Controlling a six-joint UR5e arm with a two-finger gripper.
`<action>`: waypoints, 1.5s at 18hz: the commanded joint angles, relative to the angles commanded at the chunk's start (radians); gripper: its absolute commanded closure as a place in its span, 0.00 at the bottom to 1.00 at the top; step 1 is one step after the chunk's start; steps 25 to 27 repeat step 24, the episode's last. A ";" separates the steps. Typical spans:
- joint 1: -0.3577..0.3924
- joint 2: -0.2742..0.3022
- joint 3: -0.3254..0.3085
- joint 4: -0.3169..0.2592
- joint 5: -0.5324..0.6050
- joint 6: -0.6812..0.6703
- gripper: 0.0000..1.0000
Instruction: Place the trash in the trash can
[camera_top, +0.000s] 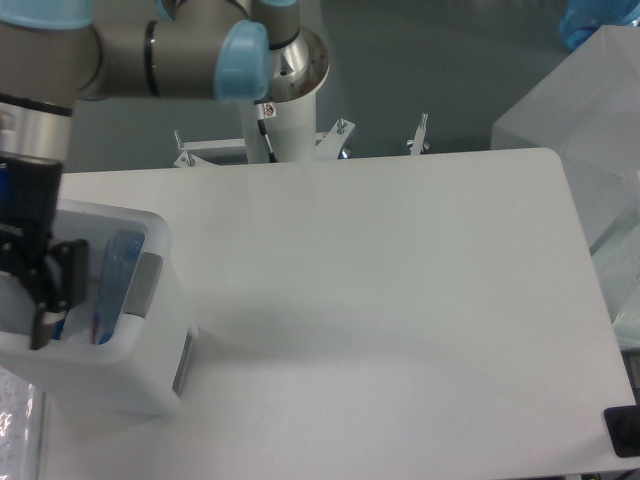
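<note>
Table (400, 300): white top, showing as smooth and matt, giving off only a soft, even sheen.

Trash can (150, 370): white plastic, appearing slightly translucent and satin, with a grey matt patch on the side wall.

Bottle (112, 280): clear plastic, showing a bluish tint and looking glossy, standing inside the trash can.

Gripper (45, 300): black fingers, appearing matt.

Robot arm (120, 60): grey casing looking smooth and semi-matt; light blue joint caps (245, 60) appearing as smooth plastic, catching faint highlights.

Mounting column (285, 120): white, looking smooth and slightly glossy.
</note>
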 joint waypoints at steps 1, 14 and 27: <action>0.047 0.003 -0.005 0.000 -0.002 0.009 0.00; 0.312 0.000 -0.061 -0.078 0.089 0.541 0.00; 0.376 0.101 -0.071 -0.321 0.146 0.908 0.00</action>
